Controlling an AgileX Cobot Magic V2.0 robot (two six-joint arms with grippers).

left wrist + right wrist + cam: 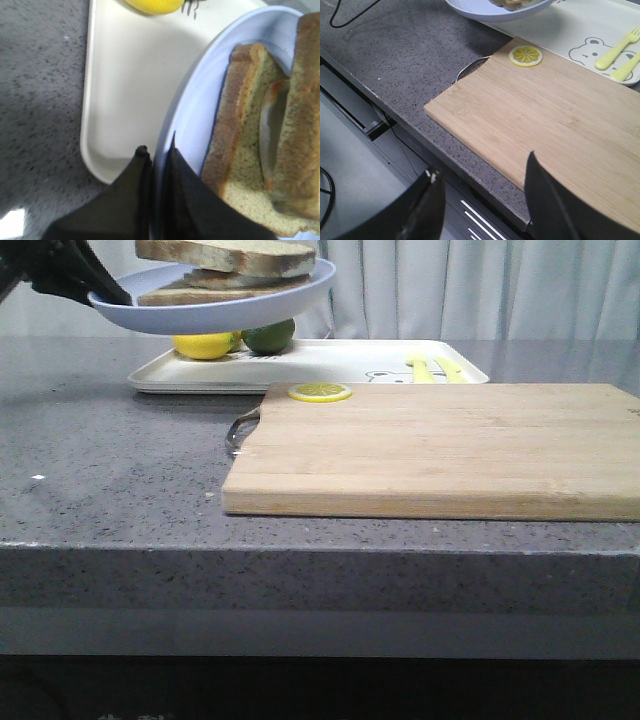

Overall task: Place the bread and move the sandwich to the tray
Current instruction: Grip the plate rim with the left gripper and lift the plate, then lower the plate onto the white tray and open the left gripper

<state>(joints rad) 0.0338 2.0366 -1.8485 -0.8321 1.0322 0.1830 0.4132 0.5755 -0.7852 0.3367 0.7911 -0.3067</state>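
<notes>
My left gripper [156, 150] is up high on the left side, reaching in from the edge of the front view, fingers pinched tight on the rim of the blue plate [215, 308]. The plate is lifted clear of everything and hangs over the left end of the tray [330, 365], tipped a bit. On it sits the sandwich [228, 270]: brown-crusted slices stacked, and from my left wrist camera I can see a sliver of white egg [272, 135] tucked between them. The top bread [230, 254] slice lies a little skewed over the lower ones.

Right under the plate, on the tray, there's a lemon [205, 344] and a green lime [269, 336] side by side. Further right on the tray are the little bear print [586, 50] and a yellow fork [616, 47].

In front of the tray lies the wooden cutting board [440, 450], with a lemon slice [320, 392] on its back left corner.

My right gripper [485, 185] hovers above the near edge of the board, fingers spread apart, holding nothing.
</notes>
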